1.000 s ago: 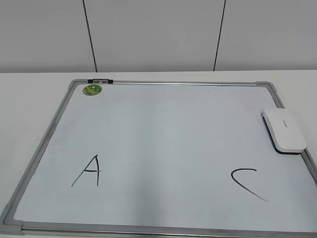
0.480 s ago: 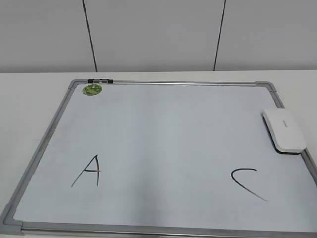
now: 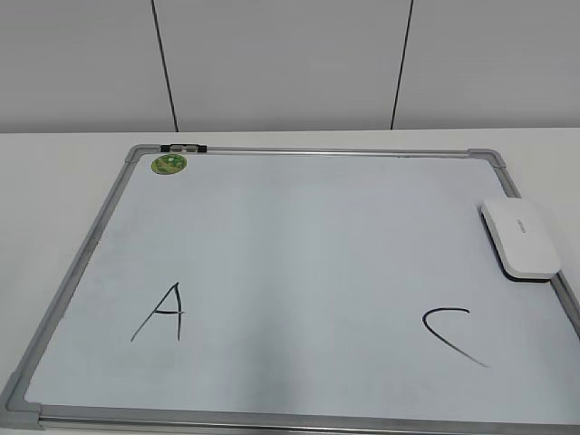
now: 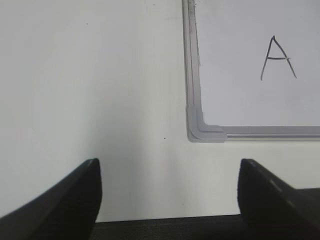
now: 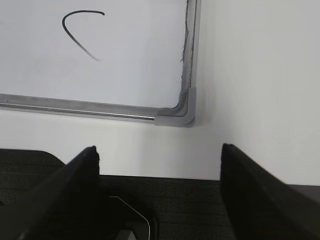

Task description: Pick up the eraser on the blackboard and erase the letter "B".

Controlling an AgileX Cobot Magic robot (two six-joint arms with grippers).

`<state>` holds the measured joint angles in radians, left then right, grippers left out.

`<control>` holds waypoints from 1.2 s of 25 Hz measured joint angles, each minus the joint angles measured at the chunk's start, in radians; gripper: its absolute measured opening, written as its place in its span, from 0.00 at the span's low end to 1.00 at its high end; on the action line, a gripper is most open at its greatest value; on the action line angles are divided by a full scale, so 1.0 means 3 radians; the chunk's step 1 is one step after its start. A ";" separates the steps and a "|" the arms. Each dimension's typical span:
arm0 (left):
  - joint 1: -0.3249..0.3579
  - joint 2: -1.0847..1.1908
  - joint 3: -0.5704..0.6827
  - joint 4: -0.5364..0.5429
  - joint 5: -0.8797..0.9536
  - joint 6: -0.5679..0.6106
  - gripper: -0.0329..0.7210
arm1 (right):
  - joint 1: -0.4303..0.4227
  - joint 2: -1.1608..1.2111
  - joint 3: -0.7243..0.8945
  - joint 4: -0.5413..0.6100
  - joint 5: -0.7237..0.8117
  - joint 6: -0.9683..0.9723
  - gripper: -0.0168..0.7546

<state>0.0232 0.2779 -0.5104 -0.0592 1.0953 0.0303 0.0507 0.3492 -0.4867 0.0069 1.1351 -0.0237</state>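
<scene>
Lying eraser [image 3: 518,238]: flat on the board's right edge, partly over the frame, nearer the far right corner; dark underside showing along its near side.
Board [image 3: 91,243]: flat on the white table [image 3: 54,172], grey frame, grey corner pieces.
Letter "B": no such mark to be seen; the middle of the board between the other two letters is blank.
"A" [image 3: 161,313]: near left part of the board.
"C" [image 3: 453,335]: near right part of the board; its lower stroke fades out.
Sticker [image 3: 169,164]: green, round, at the far left corner.
Left gripper [image 4: 170,187]: wide apart, holding nothing, over bare table just off the board's near left corner; eraser well away at the opposite edge.
Right gripper [image 5: 159,175]: wide apart, holding nothing, off the near right corner; eraser outside this wrist view.
Cut off: neither arm appears in the exterior view; the board's near right corner runs out of that view.
</scene>
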 joint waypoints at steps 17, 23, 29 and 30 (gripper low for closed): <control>0.0000 -0.0061 0.0000 0.0000 -0.0003 0.0000 0.70 | -0.0053 -0.0166 0.0000 0.0000 -0.0008 0.0000 0.74; 0.0000 -0.0448 0.0000 0.0000 -0.0003 0.0000 0.67 | -0.0119 -0.0645 0.0000 -0.0023 -0.0008 0.0000 0.74; 0.0000 -0.0704 0.0000 0.0000 -0.0003 -0.0006 0.67 | -0.0119 -0.1086 0.0000 -0.0023 0.0006 0.0006 0.74; 0.0000 -0.0726 0.0000 0.0000 -0.0003 -0.0006 0.67 | -0.0119 -0.1138 0.0000 -0.0023 0.0005 0.0006 0.74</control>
<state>0.0232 0.0600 -0.5104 -0.0592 1.0945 0.0286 0.0149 0.0078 -0.4867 0.0000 1.1365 -0.0219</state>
